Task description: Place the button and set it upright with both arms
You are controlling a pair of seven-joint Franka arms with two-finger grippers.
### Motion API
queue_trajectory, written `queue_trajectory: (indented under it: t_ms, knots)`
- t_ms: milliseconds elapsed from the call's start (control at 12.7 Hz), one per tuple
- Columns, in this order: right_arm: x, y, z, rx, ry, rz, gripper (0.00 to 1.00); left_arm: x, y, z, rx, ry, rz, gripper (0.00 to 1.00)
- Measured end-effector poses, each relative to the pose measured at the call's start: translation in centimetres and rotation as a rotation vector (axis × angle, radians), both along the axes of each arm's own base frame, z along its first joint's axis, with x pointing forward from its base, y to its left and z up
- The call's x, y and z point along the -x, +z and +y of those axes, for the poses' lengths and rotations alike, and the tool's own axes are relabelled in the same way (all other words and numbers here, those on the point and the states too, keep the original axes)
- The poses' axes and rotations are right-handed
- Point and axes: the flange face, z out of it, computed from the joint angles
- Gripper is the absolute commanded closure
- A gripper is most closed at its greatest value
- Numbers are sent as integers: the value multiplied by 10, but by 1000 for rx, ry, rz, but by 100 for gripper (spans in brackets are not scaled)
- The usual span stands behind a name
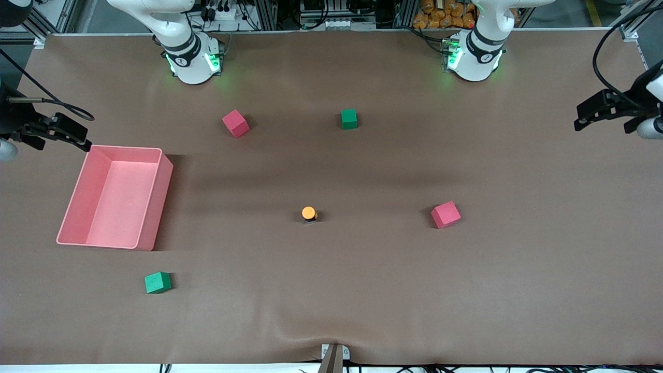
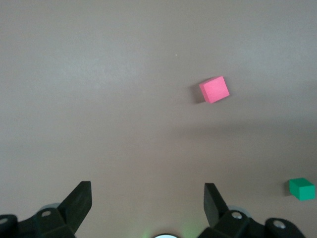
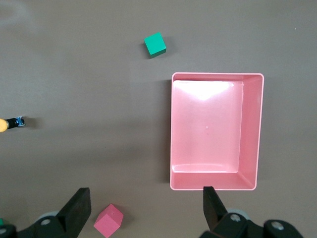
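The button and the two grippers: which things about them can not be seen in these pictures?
- Button: body hidden under its orange cap in the front view; cut by the edge in the right wrist view.
- Left gripper, right gripper: arms cut by the front view's edges.

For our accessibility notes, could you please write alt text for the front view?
The orange-capped button stands mid-table among two red and two green cubes, with an empty pink bin toward the right arm's end. The left gripper and right gripper hang open at the table's ends.

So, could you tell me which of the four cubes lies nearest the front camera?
The green cube just in front of the pink bin; the other three cubes lie farther back.
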Motion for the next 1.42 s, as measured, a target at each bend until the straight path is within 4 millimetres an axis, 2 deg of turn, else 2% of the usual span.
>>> queue_trajectory:
  t_ms: [237,631,1025,1419]
  knots:
    - [0,0,0,0,-1,0,0,10,0,-3,-3,19,10,0]
    - [0,0,-1,0,-1,0,0,11,0,-9,-4,13,12,0]
    - [0,0,0,0,-1,0,0,19,14,-18,-4,1,-19,0]
    - [0,0,0,-1,0,0,0,18,16,-18,-3,-1,-33,0]
